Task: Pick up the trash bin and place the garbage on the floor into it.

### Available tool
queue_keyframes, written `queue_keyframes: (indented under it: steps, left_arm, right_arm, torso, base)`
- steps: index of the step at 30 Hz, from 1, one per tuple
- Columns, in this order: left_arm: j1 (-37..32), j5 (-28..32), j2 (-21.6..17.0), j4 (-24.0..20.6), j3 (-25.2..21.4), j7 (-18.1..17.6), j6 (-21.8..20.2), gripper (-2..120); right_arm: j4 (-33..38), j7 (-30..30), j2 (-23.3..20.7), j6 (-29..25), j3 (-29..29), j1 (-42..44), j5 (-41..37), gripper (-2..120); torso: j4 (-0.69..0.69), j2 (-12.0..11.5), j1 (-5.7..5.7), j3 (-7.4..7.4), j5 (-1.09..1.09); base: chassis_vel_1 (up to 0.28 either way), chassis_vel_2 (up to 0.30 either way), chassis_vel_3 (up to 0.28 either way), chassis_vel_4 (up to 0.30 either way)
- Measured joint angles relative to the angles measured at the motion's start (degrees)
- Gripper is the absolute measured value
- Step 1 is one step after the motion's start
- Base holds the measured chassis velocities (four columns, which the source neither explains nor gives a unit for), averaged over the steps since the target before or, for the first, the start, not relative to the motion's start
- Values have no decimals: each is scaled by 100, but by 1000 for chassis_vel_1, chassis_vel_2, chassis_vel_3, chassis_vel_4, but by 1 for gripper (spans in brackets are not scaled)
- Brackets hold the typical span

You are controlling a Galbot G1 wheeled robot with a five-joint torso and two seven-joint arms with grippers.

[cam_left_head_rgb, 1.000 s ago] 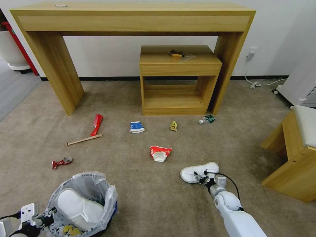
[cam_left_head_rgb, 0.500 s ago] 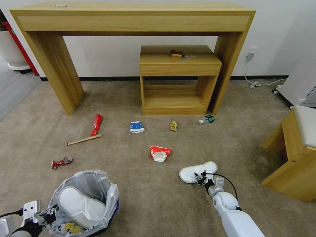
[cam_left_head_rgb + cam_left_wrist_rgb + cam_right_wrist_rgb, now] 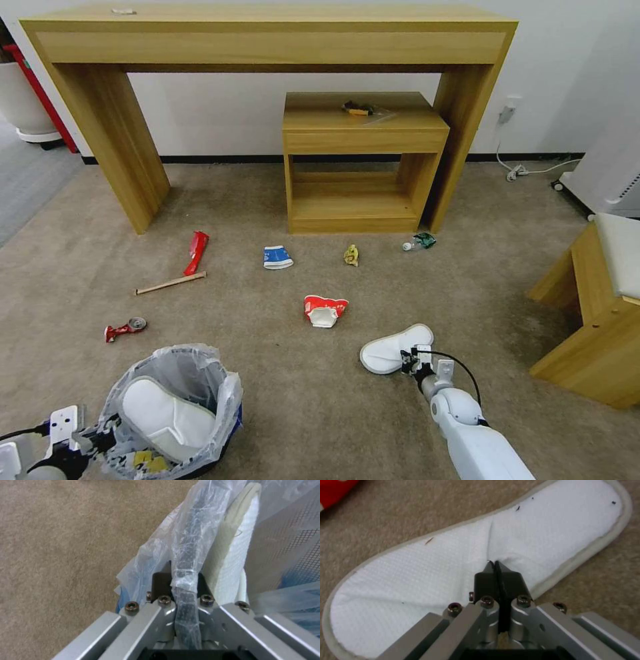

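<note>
The trash bin (image 3: 200, 390), blue with a clear liner, is at my lower left. My left gripper (image 3: 100, 441) is shut on its rim (image 3: 186, 555), and one white slipper (image 3: 160, 417) lies inside. My right gripper (image 3: 407, 360) is shut on the middle of a second white slipper (image 3: 387, 352) on the carpet; the fabric (image 3: 453, 562) puckers at the closed fingertips (image 3: 486, 578). More garbage lies farther out: a red wrapper (image 3: 197, 252), wooden stick (image 3: 170, 283), crushed can (image 3: 125, 329), blue-white carton (image 3: 277, 257), red-white cup (image 3: 325, 310), yellow wrapper (image 3: 351, 255) and green bottle (image 3: 420, 241).
A long wooden console table (image 3: 267, 40) stands against the wall, with a small wooden cabinet (image 3: 360, 200) under it bearing a yellow-black item in a clear bag (image 3: 360, 108). A wooden bench (image 3: 600, 327) stands at the right. A white cable (image 3: 527, 170) lies by the wall.
My right gripper has lowered slightly and closed on the slipper on the carpet. The bin has edged a little to the right in my left gripper.
</note>
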State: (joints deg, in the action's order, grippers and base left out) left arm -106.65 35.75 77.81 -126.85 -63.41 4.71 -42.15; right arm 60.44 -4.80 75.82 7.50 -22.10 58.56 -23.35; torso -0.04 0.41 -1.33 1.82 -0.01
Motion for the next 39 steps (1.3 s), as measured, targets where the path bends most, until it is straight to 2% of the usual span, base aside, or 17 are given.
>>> queue_keyframes:
  steps: [6,14,22,25,26,29,30,33,34,37,38,39]
  left_arm:
    - [20,-2,0,-53,20,-5,1,0]
    - [50,-101,20,-163,153,-12,3,0]
    - [76,-209,63,-192,272,-19,3,0]
    - [91,-274,94,-219,358,-25,3,0]
    - [91,-274,94,-219,358,-25,3,0]
    - [130,-339,103,-233,521,-68,3,0]
    - [130,-339,103,-233,521,-68,3,0]
    - [246,-366,84,-224,720,-142,3,0]
    - [246,-366,84,-224,720,-142,3,0]
    - [375,-370,60,-196,874,-218,3,0]
    - [375,-370,60,-196,874,-218,3,0]
    - [396,-376,60,-186,903,-236,3,0]
  right_arm:
    - [555,28,-51,-89,-187,206,0,0]
    - [1992,-24,-262,-107,-412,584,17,0]
    - [2842,-11,-412,21,-343,626,-27,0]
    - [3489,114,-590,225,-27,520,-261,0]
    - [3489,114,-590,225,-27,520,-261,0]
    - [4136,272,-918,475,616,170,-557,0]
    - [4136,272,-918,475,616,170,-557,0]
    - [4690,244,-1333,726,1351,-130,-850,0]
    - [4690,244,-1333,726,1351,-130,-850,0]
    - [4995,225,-1562,785,2218,-584,-1084,0]
    - [4995,225,-1562,785,2218,-584,-1084,0]
    - [5028,226,-1591,785,2523,-768,-1148,0]
  torso:
    - [0,0,0,0,-1]
    - [-1,0,0,0,0]
    - [0,0,0,0,-1]
    - [0,0,0,0,-1]
    - [0,0,0,0,-1]
    - [2,1,1,0,-1]
    - [2,1,1,0,-1]
    - [0,0,1,0,-1]
    - [0,0,1,0,-1]
    - [-2,0,1,0,-1]
    - [-2,0,1,0,-1]
    - [-2,0,1,0,-1]
  base:
    - [0,0,0,0]
    - [0,0,0,0]
    - [0,0,0,0]
    - [0,0,0,0]
    - [0,0,0,0]
    - [0,0,0,0]
    - [0,0,0,0]
    - [0,0,0,0]
    - [0,0,0,0]
    - [0,0,0,0]
    - [0,0,0,0]
    - [0,0,0,0]
